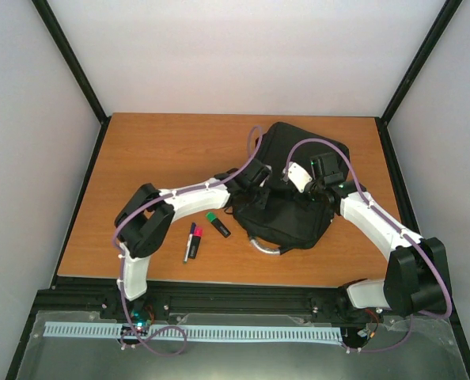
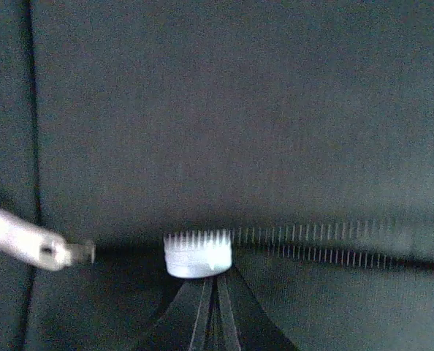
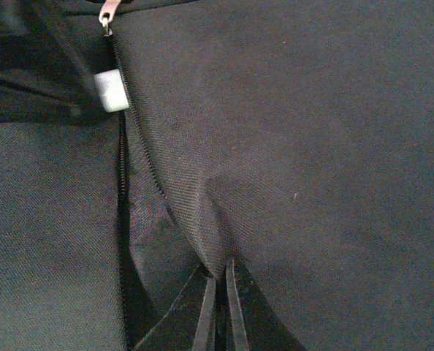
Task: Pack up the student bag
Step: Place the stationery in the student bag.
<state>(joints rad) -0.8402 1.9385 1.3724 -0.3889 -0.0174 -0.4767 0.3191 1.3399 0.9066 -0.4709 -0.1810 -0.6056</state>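
Black woven fabric, the student bag [image 1: 286, 226] lies right of centre on the wooden table [image 1: 164, 142]. My right gripper [image 3: 218, 285] pinches a fold beside the part-open zip [image 3: 122, 183], probably to keep it taut. My left gripper [image 2: 215, 285] is closed at the toothed track, on what I cannot tell. A marker [image 1: 191, 241] and a green highlighter [image 1: 217, 226] lie nearby.

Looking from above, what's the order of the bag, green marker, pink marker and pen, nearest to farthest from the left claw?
1. student bag, right under the left gripper.
2. green-capped marker, just left of the bag.
3. pink-capped marker and black pen, side by side farther left; too close to call.
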